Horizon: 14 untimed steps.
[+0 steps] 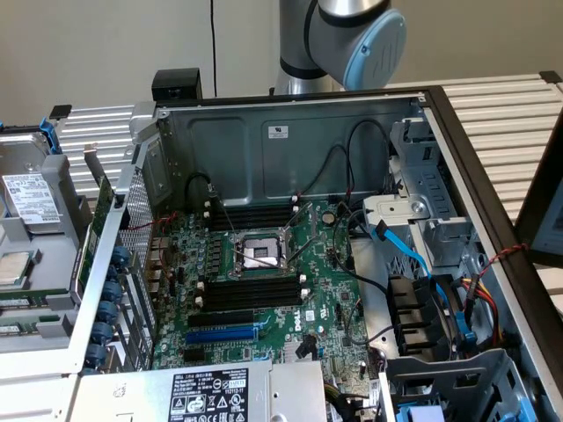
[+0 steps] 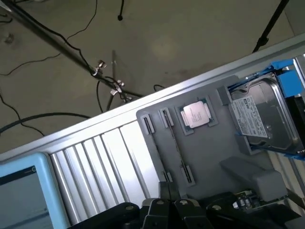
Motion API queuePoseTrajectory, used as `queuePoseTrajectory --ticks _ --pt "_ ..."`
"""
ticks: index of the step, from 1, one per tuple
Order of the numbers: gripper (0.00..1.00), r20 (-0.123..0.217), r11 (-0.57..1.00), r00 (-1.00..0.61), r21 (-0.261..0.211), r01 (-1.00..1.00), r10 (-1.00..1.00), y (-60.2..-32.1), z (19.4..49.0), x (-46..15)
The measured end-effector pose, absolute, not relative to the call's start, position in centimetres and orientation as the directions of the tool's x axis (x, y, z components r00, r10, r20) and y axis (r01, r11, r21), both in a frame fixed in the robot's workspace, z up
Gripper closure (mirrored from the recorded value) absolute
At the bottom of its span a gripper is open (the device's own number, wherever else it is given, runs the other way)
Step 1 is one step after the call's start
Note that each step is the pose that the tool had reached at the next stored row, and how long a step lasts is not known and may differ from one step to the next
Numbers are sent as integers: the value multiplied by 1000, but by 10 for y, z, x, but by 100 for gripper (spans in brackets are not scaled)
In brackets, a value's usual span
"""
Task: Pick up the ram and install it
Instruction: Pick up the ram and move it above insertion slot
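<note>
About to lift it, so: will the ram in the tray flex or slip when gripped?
The ram looks like a thin board seen edge-on, so it is probably stiff lengthwise and light, yet fragile if twisted. It stands in tray holders, so it may bind unless lifted straight.

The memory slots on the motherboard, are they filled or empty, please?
Empty: the memory slots show bare channels between white end clips, no stick seated.
</note>
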State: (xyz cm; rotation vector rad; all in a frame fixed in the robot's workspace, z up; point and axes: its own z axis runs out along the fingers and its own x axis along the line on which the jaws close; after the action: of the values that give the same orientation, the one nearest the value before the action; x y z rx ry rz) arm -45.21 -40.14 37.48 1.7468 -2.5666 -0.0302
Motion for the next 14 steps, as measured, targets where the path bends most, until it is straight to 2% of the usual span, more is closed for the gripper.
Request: queuePoseTrajectory --ticks 6,12,14 --pt "89 1 303 -303 -16 -953 -953 -401 373 -452" --pt "88 -11 285 -285 -16 -958 -958 -402 373 -452" --pt "76 -12 284 -284 -16 -959 -959 -403 371 -452"
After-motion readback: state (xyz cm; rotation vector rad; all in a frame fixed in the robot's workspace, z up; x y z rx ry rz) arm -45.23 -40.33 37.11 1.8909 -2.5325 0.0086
